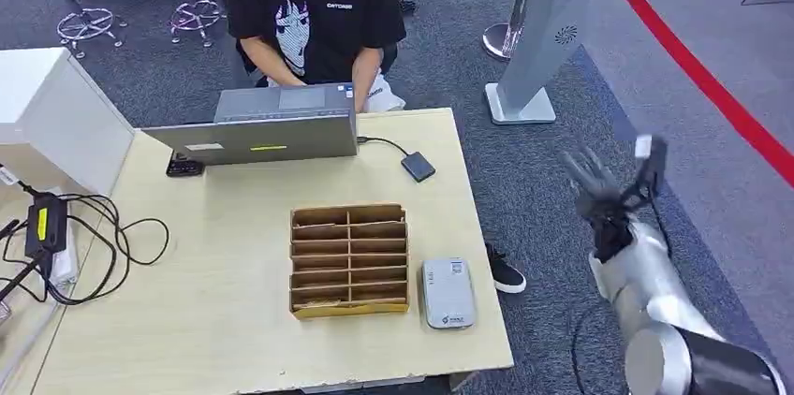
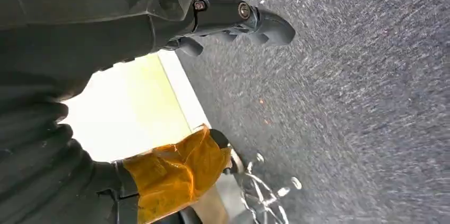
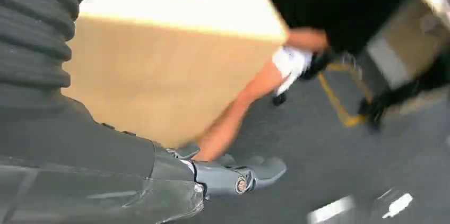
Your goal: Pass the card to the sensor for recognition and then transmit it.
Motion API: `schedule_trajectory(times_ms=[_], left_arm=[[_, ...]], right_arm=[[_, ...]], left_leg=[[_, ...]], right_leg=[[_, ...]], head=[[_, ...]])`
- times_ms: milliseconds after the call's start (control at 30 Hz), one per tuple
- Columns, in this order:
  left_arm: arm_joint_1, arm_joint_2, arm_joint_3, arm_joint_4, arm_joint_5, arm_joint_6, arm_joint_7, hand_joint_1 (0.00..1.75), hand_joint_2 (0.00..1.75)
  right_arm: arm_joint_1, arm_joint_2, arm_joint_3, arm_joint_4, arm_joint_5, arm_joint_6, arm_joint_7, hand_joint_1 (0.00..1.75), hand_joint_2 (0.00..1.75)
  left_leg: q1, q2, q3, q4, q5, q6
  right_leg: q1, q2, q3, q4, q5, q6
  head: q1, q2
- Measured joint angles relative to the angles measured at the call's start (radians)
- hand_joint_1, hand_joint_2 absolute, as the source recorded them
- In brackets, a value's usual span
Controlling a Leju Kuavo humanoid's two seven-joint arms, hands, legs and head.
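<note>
Right hand point(image 1: 599, 191) is up over the carpet at 3 o'clock off the desk point(image 1: 225, 320), blurred, fingers spread and empty, while cards sit in the cardboard organizer point(image 1: 348, 260) beside the sensor point(image 1: 448, 293).

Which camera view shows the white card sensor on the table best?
The head view: the white card sensor lies whole and sharp beside the cardboard organizer. Both wrist views show a table part and carpet, no sensor.
</note>
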State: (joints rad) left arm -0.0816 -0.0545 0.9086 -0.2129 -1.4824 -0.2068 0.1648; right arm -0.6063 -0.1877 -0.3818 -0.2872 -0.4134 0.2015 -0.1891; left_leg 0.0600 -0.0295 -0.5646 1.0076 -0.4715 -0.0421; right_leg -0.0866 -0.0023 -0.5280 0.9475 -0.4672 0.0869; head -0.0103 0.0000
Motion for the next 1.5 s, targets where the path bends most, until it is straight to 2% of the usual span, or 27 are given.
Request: schedule_trajectory(times_ms=[100,167,233,300,367,400,433,467,500,567,767,867,933,1033,1067,1100,1133,1167,1233,1300,1367,1433,1467,1500], left_arm=[[0.005,0.001,0.026,0.0,0.027,0.014,0.008,0.0,1.75],[0.009,0.0,0.044,0.0,0.037,0.018,0.012,0.0,1.75],[0.01,0.0,0.057,0.0,0.048,0.023,0.015,0.0,1.75],[0.01,0.0,0.07,0.0,0.058,0.027,0.018,0.0,1.75],[0.01,0.0,0.083,0.0,0.064,0.028,0.023,0.0,1.75],[0.01,0.0,0.087,0.0,0.063,0.028,0.024,0.0,1.75],[0.01,0.0,0.088,0.0,0.059,0.028,0.024,0.0,1.75],[0.01,0.0,0.088,0.0,0.053,0.027,0.024,0.0,1.75],[0.01,0.0,0.088,0.0,0.041,0.024,0.022,0.0,1.75],[0.008,0.002,0.087,0.0,0.022,0.014,0.012,0.0,1.75],[0.003,0.002,0.065,0.0,-0.018,-0.004,0.007,0.0,1.75],[-0.003,0.001,0.055,0.0,-0.029,-0.005,0.007,0.0,1.75],[-0.004,0.001,0.05,0.0,-0.033,-0.004,0.003,0.0,1.75],[-0.004,0.003,0.049,0.0,-0.008,0.025,0.005,0.0,1.75],[-0.003,0.003,0.052,0.0,0.01,0.055,0.015,0.0,1.75],[-0.003,0.003,0.058,0.0,0.021,0.087,0.024,0.0,1.75],[-0.003,0.006,0.062,0.0,0.023,0.113,0.031,0.0,1.75],[-0.003,0.011,0.063,0.0,0.024,0.134,0.035,0.0,1.75],[-0.003,0.02,0.063,0.0,0.017,0.141,0.035,0.0,1.75],[-0.005,0.027,0.063,0.0,0.0,0.131,0.034,0.0,1.75],[-0.008,0.03,0.063,0.0,-0.014,0.105,0.024,0.0,1.75],[-0.01,0.029,0.061,0.0,-0.031,0.052,0.013,0.0,1.75],[-0.01,0.028,0.06,0.0,-0.033,0.029,0.012,0.0,1.75],[-0.009,0.025,0.06,0.0,-0.032,0.021,0.015,0.0,1.75]], right_arm=[[0.181,0.003,-0.179,0.027,-0.133,0.059,0.048,0.0,1.75],[0.288,0.014,-0.271,0.041,-0.161,0.087,0.052,0.0,1.75],[0.36,0.024,-0.33,0.055,-0.176,0.072,0.071,0.0,1.75],[0.419,0.039,-0.376,0.067,-0.175,0.032,0.097,0.0,1.75],[0.466,0.062,-0.402,0.08,-0.133,-0.074,0.143,0.0,1.75],[0.481,0.074,-0.403,0.087,-0.084,-0.158,0.185,0.0,1.75],[0.493,0.083,-0.393,0.092,-0.021,-0.235,0.229,0.0,1.75],[0.503,0.091,-0.373,0.095,0.051,-0.271,0.257,0.0,1.75],[0.51,0.096,-0.342,0.097,0.152,-0.251,0.277,0.0,1.75],[0.513,0.097,-0.227,0.1,0.367,-0.18,0.298,0.0,1.75],[0.469,0.11,0.141,0.106,0.767,-0.109,0.327,0.0,1.75],[0.454,0.129,0.303,0.109,0.84,-0.039,0.365,0.0,1.75],[0.46,0.14,0.354,0.11,0.817,-0.055,0.385,0.0,1.75],[0.48,0.134,0.36,0.114,0.739,-0.19,0.394,0.0,1.75],[0.489,0.13,0.344,0.115,0.675,-0.308,0.394,0.0,1.75],[0.494,0.125,0.321,0.117,0.626,-0.394,0.404,0.0,1.75],[0.498,0.121,0.3,0.119,0.609,-0.439,0.42,0.0,1.75],[0.505,0.118,0.284,0.121,0.613,-0.428,0.445,0.0,1.75],[0.517,0.11,0.283,0.123,0.648,-0.358,0.477,0.0,1.75],[0.523,0.11,0.316,0.125,0.748,-0.219,0.498,0.0,1.75],[0.526,0.118,0.359,0.127,0.81,-0.114,0.486,0.0,1.75],[0.526,0.128,0.403,0.127,0.822,0.008,0.442,0.0,1.75],[0.528,0.132,0.414,0.127,0.821,0.016,0.428,0.0,1.75],[0.526,0.138,0.42,0.127,0.825,-0.028,0.416,0.0,1.75]], left_leg=[[0.0,0.0,0.0,-0.001,-0.003,-0.001],[0.0,0.0,0.0,-0.002,-0.003,-0.001],[0.0,0.001,0.001,-0.003,-0.004,-0.001],[0.0,0.001,0.002,-0.003,-0.004,-0.002],[0.0,0.002,0.002,-0.004,-0.004,-0.002],[0.0,0.002,0.002,-0.004,-0.004,-0.002],[0.0,0.003,0.002,-0.004,-0.004,-0.002],[0.0,0.003,0.002,-0.004,-0.004,-0.002],[0.0,0.004,0.002,-0.004,-0.004,-0.002],[0.0,0.007,0.004,-0.004,-0.004,-0.002],[0.0,0.008,0.006,-0.003,-0.003,-0.003],[0.0,0.008,0.008,-0.003,-0.003,-0.003],[0.0,0.007,0.008,-0.003,-0.003,-0.003],[0.0,0.008,0.007,-0.003,-0.004,-0.002],[0.0,0.008,0.007,-0.003,-0.004,-0.002],[0.0,0.008,0.006,-0.003,-0.004,-0.002],[0.0,0.008,0.006,-0.003,-0.004,-0.002],[0.0,0.008,0.007,-0.003,-0.005,-0.002],[0.0,0.008,0.007,-0.003,-0.005,-0.002],[0.0,0.009,0.008,-0.003,-0.005,-0.002],[0.0,0.009,0.008,-0.004,-0.004,-0.002],[0.0,0.009,0.008,-0.004,-0.004,-0.003],[0.0,0.009,0.008,-0.004,-0.004,-0.003],[0.0,0.009,0.007,-0.004,-0.004,-0.003]], right_leg=[[0.0,-0.001,0.001,0.001,-0.004,0.0],[0.0,-0.001,0.0,0.001,-0.005,-0.001],[0.0,0.0,-0.001,0.001,-0.006,-0.002],[0.0,0.0,0.0,0.001,-0.007,-0.001],[0.0,0.0,0.0,0.001,-0.008,-0.001],[0.0,0.001,0.0,0.001,-0.008,-0.001],[0.0,0.001,0.0,0.001,-0.007,-0.001],[0.0,0.002,0.0,0.001,-0.007,-0.001],[0.0,0.003,0.0,0.002,-0.007,-0.002],[0.0,0.006,0.0,0.001,-0.006,-0.003],[0.0,0.007,0.001,0.001,-0.004,-0.002],[0.0,0.006,0.001,0.002,-0.004,-0.002],[0.0,0.006,0.002,0.002,-0.004,-0.002],[0.0,0.006,0.002,0.001,-0.004,-0.002],[0.0,0.006,0.002,0.001,-0.005,-0.002],[0.0,0.007,0.002,0.001,-0.005,-0.002],[0.0,0.007,0.002,0.001,-0.005,-0.002],[0.0,0.007,0.002,0.001,-0.005,-0.002],[0.0,0.007,0.002,0.001,-0.005,-0.002],[0.0,0.008,0.001,0.001,-0.005,-0.002],[0.0,0.008,0.001,0.003,-0.005,-0.002],[0.0,0.008,0.001,0.003,-0.005,-0.002],[0.0,0.008,0.001,0.003,-0.005,-0.002],[0.0,0.008,0.001,0.003,-0.005,-0.002]], head=[[0.0,0.0],[0.0,0.0],[0.0,0.0],[0.0,0.0],[0.0,0.0],[0.0,0.0],[0.0,0.0],[-0.001,0.0],[0.0,0.0],[0.0,0.0],[0.0,0.0],[0.0,0.0],[-0.001,0.0],[0.0,0.0],[0.0,0.0],[0.001,0.0],[0.0,0.0],[0.0,0.0],[0.0,0.0],[0.0,0.0],[0.0,0.0],[0.0,0.0],[0.0,0.0],[0.0,0.0]])
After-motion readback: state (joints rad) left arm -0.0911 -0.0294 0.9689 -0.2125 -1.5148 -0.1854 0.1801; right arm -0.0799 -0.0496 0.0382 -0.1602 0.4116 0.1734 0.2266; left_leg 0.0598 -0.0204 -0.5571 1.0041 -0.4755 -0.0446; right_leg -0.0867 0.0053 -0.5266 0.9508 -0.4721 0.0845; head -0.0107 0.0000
